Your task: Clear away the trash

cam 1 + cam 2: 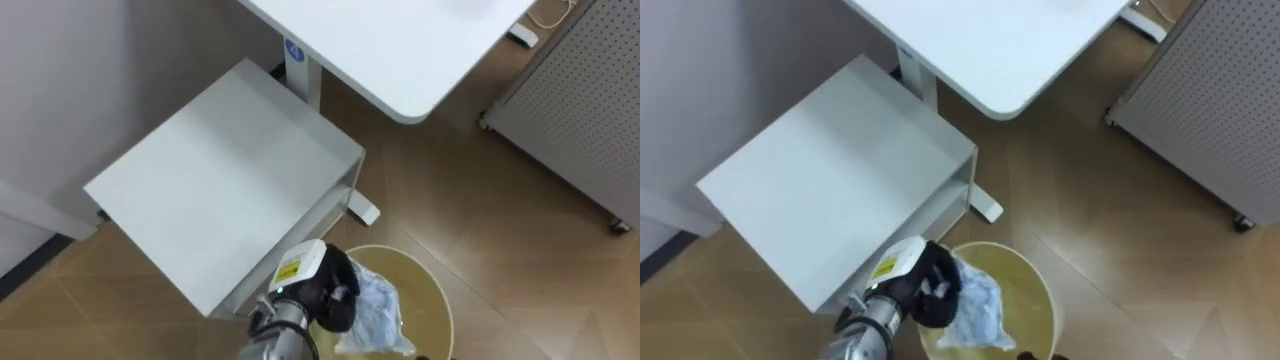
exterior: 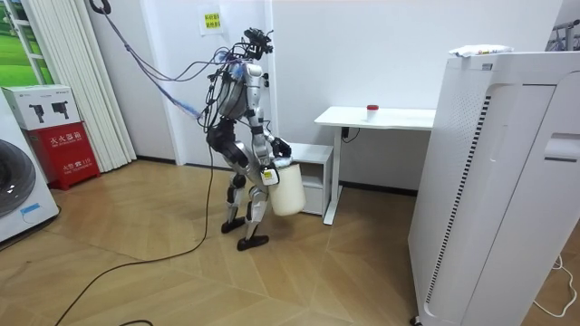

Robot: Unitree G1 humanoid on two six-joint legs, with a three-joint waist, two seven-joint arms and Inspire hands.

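Note:
A round cream bin (image 1: pixel 440 290) hangs off the floor in front of me, low and slightly to the right in the eye views. Over its mouth hangs crumpled white and pale blue plastic garbage (image 1: pixel 378 305). My left hand (image 1: pixel 335 285) comes in from the lower left, its dark fingers closed on the garbage above the bin's left side. A dark sliver of my right hand (image 1: pixel 425 357) shows at the bin's near rim. In the room view I stand bent forward beside the low shelf, holding the bin (image 2: pixel 288 186) at thigh height.
A low white shelf unit (image 1: pixel 220 170) stands just ahead on the left, with a white desk (image 1: pixel 400 40) behind it. A grey perforated panel on casters (image 1: pixel 580 110) is at the right. Bare wooden floor (image 1: pixel 480 230) lies between them. A tall white appliance (image 2: pixel 489 181) stands nearer the room camera.

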